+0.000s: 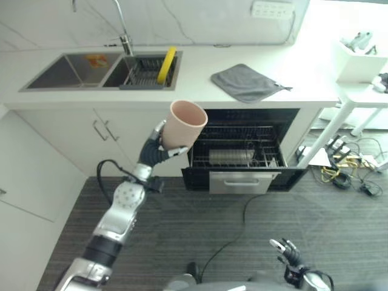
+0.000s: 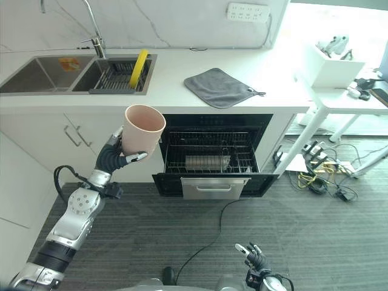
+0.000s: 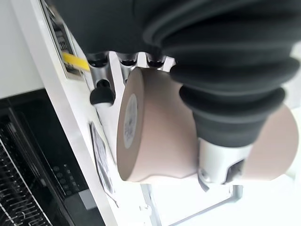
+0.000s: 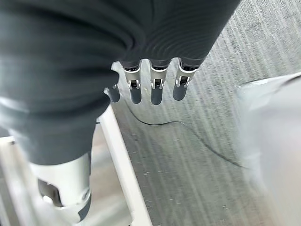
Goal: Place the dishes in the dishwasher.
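The left hand (image 1: 156, 147) has its fingers and thumb curled around a pale pink plastic cup (image 1: 185, 124), holding it tilted in the air, left of the open black dishwasher (image 1: 239, 148) with its wire rack (image 1: 236, 159). The right hand (image 1: 286, 251) hangs low over the grey floor, fingers seemingly loose, holding nothing.

My left hand (image 1: 159, 145) hides the lower wall of the pink cup (image 1: 185, 124) behind its curled fingers. Beyond the cup, the dishwasher (image 1: 239, 154) rack's contents blur together. My right hand (image 1: 290, 254) is cut off at the wrist.
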